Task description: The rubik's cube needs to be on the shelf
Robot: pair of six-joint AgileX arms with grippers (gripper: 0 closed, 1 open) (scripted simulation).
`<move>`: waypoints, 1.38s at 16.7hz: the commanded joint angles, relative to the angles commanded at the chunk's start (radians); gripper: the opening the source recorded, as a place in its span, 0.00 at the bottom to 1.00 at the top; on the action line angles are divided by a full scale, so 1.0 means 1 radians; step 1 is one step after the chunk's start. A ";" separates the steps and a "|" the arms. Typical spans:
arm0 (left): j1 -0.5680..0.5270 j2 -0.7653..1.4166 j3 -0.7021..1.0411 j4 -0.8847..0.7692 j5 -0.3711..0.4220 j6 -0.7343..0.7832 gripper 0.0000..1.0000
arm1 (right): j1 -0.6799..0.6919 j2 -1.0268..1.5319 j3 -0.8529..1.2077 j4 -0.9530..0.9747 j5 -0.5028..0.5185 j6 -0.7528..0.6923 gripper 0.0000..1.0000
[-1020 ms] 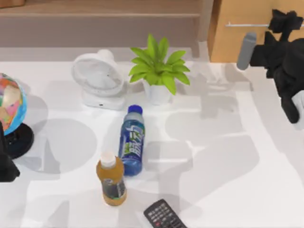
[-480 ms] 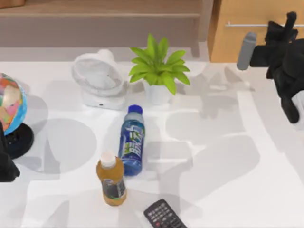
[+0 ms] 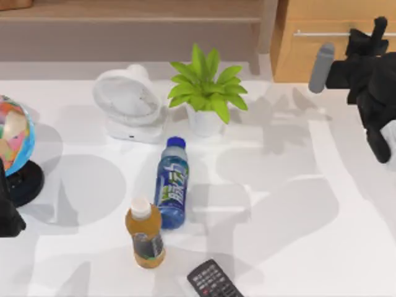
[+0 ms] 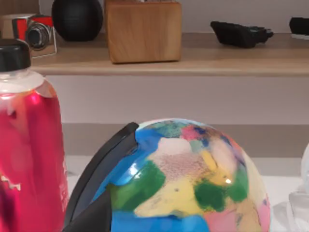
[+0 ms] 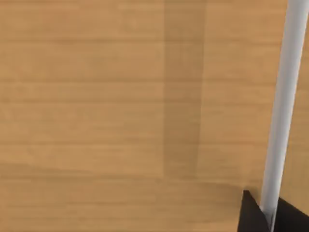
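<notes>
From above, the right gripper (image 3: 376, 31) is at the silver handle (image 3: 322, 33) of the wooden cabinet (image 3: 309, 52), at the table's (image 3: 278, 204) far right. The left arm (image 3: 7, 210) is parked at the left edge, beside the globe (image 3: 13, 133); I cannot tell its gripper's state.

The left wrist camera shows the shelf (image 4: 203, 60) behind the globe and a red bottle (image 4: 29, 145).

The right wrist camera shows two dark fingertips (image 5: 251, 215) standing on both sides of the handle, so the gripper grasps it.

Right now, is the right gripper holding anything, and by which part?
Yes: the right gripper is at the cabinet front, its fingertips either side of the silver handle, near one end of the bar.
</notes>
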 joint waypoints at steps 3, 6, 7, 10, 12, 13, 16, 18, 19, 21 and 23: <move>0.000 0.000 0.000 0.000 0.000 0.000 1.00 | 0.010 -0.040 -0.095 0.049 0.012 0.003 0.00; 0.000 0.000 0.000 0.000 0.000 0.000 1.00 | 0.024 -0.089 -0.217 0.114 0.026 0.004 0.00; 0.000 0.000 0.000 0.000 0.000 0.000 1.00 | 0.028 -0.102 -0.245 0.132 0.030 0.003 0.00; 0.000 0.000 0.000 0.000 0.000 0.000 1.00 | 0.032 -0.114 -0.270 0.150 0.033 0.001 0.00; 0.000 0.000 0.000 0.000 0.000 0.000 1.00 | 0.030 -0.110 -0.266 0.146 0.032 0.001 0.00; 0.000 0.000 0.000 0.000 0.000 0.000 1.00 | 0.031 -0.112 -0.269 0.149 0.032 0.001 0.00; 0.000 0.000 0.000 0.000 0.000 0.000 1.00 | 0.044 -0.139 -0.335 0.189 0.044 0.003 0.00; 0.000 0.000 0.000 0.000 0.000 0.000 1.00 | 0.056 -0.165 -0.409 0.230 0.058 0.005 0.00; 0.000 0.000 0.000 0.000 0.000 0.000 1.00 | 0.063 -0.179 -0.447 0.252 0.065 0.005 0.00; 0.000 0.000 0.000 0.000 0.000 0.000 1.00 | 0.075 -0.202 -0.507 0.290 0.076 0.004 0.00; 0.000 0.000 0.000 0.000 0.000 0.000 1.00 | 0.080 -0.212 -0.529 0.307 0.081 0.003 0.00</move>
